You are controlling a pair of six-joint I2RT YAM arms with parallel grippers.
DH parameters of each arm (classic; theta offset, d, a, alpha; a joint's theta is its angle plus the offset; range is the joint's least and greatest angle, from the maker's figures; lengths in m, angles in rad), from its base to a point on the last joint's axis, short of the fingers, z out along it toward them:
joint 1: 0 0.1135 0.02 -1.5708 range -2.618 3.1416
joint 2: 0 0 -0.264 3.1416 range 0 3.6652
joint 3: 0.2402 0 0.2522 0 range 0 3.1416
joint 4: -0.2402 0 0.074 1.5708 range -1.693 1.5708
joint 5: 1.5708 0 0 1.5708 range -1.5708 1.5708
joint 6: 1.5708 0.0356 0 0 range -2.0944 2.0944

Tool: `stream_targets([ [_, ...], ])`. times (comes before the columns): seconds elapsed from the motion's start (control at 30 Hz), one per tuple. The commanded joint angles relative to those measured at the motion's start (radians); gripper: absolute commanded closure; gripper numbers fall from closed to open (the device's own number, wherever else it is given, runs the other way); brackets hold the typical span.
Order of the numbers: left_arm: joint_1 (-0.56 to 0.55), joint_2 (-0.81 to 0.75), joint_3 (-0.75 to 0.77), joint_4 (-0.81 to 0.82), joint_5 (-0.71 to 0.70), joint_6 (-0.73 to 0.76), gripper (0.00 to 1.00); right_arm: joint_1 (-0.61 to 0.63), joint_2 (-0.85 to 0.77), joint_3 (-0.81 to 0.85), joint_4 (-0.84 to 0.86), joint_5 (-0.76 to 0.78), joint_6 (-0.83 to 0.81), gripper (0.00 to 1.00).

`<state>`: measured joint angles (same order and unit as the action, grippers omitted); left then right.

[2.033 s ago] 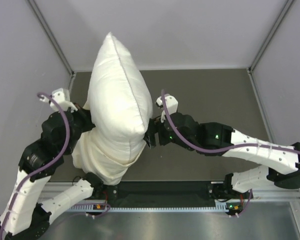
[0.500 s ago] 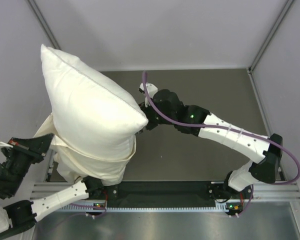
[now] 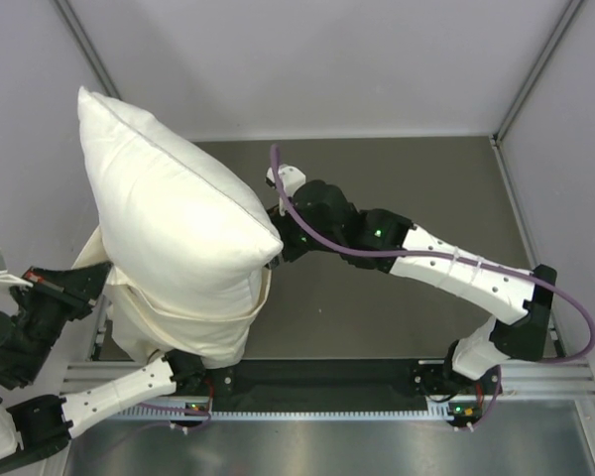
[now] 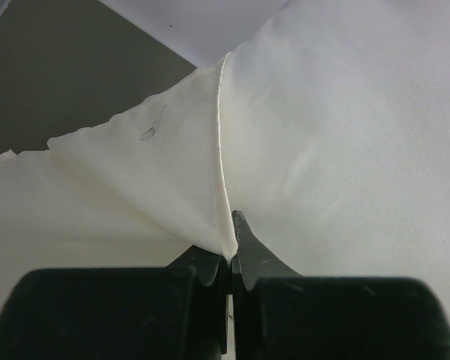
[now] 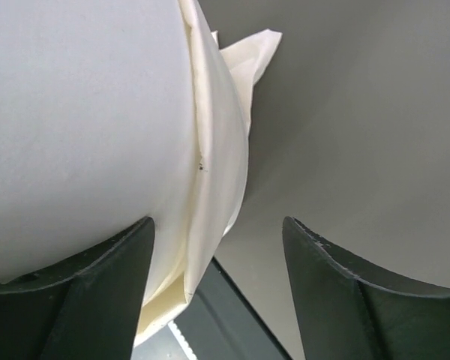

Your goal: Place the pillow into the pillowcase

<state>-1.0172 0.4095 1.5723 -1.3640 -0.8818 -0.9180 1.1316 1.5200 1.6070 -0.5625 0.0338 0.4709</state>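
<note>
1 pillow (image 3: 169, 198) tipped up over the table's (image 3: 426, 178) left edge, lower end hidden inside 1 pillowcase (image 3: 183, 322). left gripper (image 4: 230, 255), visible from above, clenched on the pillowcase's hem. right gripper (image 5: 217, 225) gapes wide astride that hem, gripping nothing.

The dark grey table top (image 3: 426, 178) was bounded by pale walls (image 3: 317, 59) at the back and both sides. Metal struts (image 3: 537, 67) ran to its far corners. A toothed rail (image 3: 327, 411) and a steel sheet (image 3: 357, 448) lay along the near edge.
</note>
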Motion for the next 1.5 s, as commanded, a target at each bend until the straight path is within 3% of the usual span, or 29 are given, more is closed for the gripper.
stream_targets([
  [0.0, -0.001, 0.029, 0.028, -0.089, 0.003, 0.002, 1.00, 0.030, 0.037, 0.067, -0.030, 0.037, -0.009, 0.33],
  [0.23, -0.001, 0.023, 0.058, -0.106, -0.003, -0.001, 1.00, 0.005, 0.127, 0.076, -0.083, 0.144, -0.015, 0.53],
  [0.43, -0.001, 0.022, 0.071, -0.122, -0.006, -0.004, 1.00, -0.007, 0.163, 0.068, -0.045, 0.089, -0.034, 0.64],
  [0.47, -0.001, 0.025, 0.068, -0.121, -0.002, -0.001, 1.00, -0.006, 0.167, 0.068, -0.018, 0.075, -0.040, 0.74],
  [0.6, -0.001, 0.037, 0.049, -0.084, 0.020, 0.025, 1.00, -0.022, 0.149, 0.116, 0.003, 0.058, -0.055, 1.00],
  [0.83, -0.001, 0.149, -0.004, 0.170, 0.157, 0.162, 1.00, -0.196, -0.010, 0.153, 0.148, -0.149, -0.006, 1.00],
  [0.97, -0.001, 0.268, 0.026, 0.328, 0.202, 0.250, 1.00, -0.256, -0.116, 0.209, 0.168, -0.149, -0.006, 1.00],
  [1.33, -0.001, 0.725, 0.380, 0.601, 0.274, 0.430, 1.00, -0.366, -0.208, 0.626, -0.005, -0.138, -0.031, 1.00],
  [1.47, -0.001, 0.834, 0.582, 0.605, 0.283, 0.494, 1.00, -0.372, -0.234, 0.539, -0.079, -0.060, -0.054, 1.00],
])
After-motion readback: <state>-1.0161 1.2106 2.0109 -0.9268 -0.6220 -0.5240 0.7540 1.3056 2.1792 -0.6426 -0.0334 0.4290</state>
